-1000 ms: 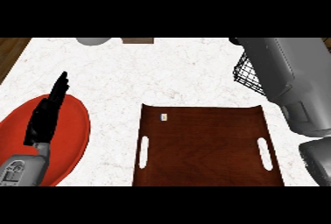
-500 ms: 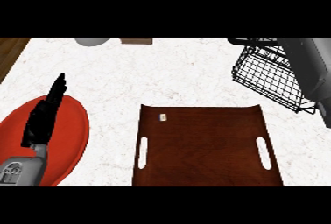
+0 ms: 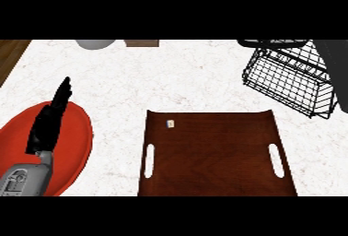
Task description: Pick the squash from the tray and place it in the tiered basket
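The brown wooden tray (image 3: 211,156) lies at the middle of the counter, cut off by the lower edge. I see no squash on it or anywhere else; only a tiny white tag (image 3: 170,123) sits near its far left corner. The black wire tiered basket (image 3: 289,78) stands at the far right. My left hand (image 3: 51,120) rests open at the left, fingers straight and pointing up, above a red plate (image 3: 78,138). Of the right arm only a dark strip (image 3: 338,73) shows at the right edge, just beside the basket; its hand is out of sight.
A grey round dish (image 3: 95,44) and a small brown object (image 3: 142,43) sit at the counter's far edge. The counter's left edge (image 3: 15,64) runs diagonally at the upper left, with wooden floor beyond it. White marbled counter stretches between plate, tray and basket.
The right forearm, which covered the basket a second ago, has pulled away to the right, uncovering the basket. The left hand has stayed still.
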Controlling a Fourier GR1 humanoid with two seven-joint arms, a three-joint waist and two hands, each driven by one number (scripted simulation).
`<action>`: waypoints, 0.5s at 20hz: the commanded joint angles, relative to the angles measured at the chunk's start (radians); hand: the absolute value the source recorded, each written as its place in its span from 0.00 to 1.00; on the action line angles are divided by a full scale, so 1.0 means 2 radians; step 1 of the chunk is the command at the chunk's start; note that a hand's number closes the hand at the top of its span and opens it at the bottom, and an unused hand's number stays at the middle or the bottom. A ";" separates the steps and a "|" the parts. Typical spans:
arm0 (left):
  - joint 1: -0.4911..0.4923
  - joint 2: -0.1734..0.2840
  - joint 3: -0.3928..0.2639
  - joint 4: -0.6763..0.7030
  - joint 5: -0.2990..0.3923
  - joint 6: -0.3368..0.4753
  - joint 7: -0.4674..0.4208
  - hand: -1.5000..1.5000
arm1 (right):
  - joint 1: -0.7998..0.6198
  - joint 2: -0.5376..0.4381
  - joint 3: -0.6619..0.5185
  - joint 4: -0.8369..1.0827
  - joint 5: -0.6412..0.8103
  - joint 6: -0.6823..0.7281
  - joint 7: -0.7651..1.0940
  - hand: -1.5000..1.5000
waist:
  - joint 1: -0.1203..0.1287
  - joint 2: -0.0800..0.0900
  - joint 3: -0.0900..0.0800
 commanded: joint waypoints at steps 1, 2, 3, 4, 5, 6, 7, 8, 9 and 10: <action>0.020 0.003 0.013 0.002 0.001 -0.004 -0.020 0.50 | 0.044 0.009 -0.019 -0.033 -0.032 -0.004 -0.017 1.00 | -0.002 -0.002 0.000; 0.020 0.006 0.010 -0.020 0.003 -0.010 -0.003 0.50 | 0.033 -0.015 -0.029 0.004 -0.031 -0.018 -0.043 1.00 | 0.005 0.001 0.000; -0.004 0.002 0.008 0.003 -0.005 -0.009 0.001 0.50 | 0.057 -0.010 -0.030 -0.022 -0.043 0.000 -0.046 1.00 | -0.003 -0.001 0.000; -0.003 -0.010 0.003 0.003 -0.006 -0.005 0.004 0.50 | 0.041 0.002 -0.035 -0.014 -0.045 -0.001 -0.031 1.00 | 0.001 0.000 0.000; 0.012 -0.002 0.002 -0.035 -0.001 -0.011 0.017 0.50 | 0.056 -0.002 -0.050 -0.008 -0.063 -0.009 -0.048 1.00 | 0.003 0.000 0.000; 0.006 -0.008 0.004 -0.007 0.001 -0.010 -0.005 0.50 | 0.048 0.003 -0.078 0.009 -0.082 -0.016 -0.020 1.00 | 0.005 0.002 0.000; -0.015 0.007 0.015 0.005 -0.003 -0.008 0.009 0.50 | 0.049 0.015 -0.103 -0.018 -0.108 -0.040 -0.003 1.00 | -0.004 0.000 0.000; 0.010 -0.006 -0.004 -0.036 -0.009 -0.004 0.029 0.50 | 0.063 0.019 -0.096 -0.010 -0.100 -0.036 0.006 0.00 | 0.003 -0.001 0.000; 0.016 0.001 0.008 -0.016 -0.007 -0.009 -0.004 0.50 | 0.067 -0.009 -0.105 -0.008 -0.115 -0.013 -0.030 0.00 | 0.001 0.000 0.000; 0.004 -0.004 0.016 0.016 -0.010 -0.007 -0.019 0.50 | 0.070 0.022 -0.086 -0.031 -0.104 -0.009 0.005 0.00 | -0.003 -0.001 0.000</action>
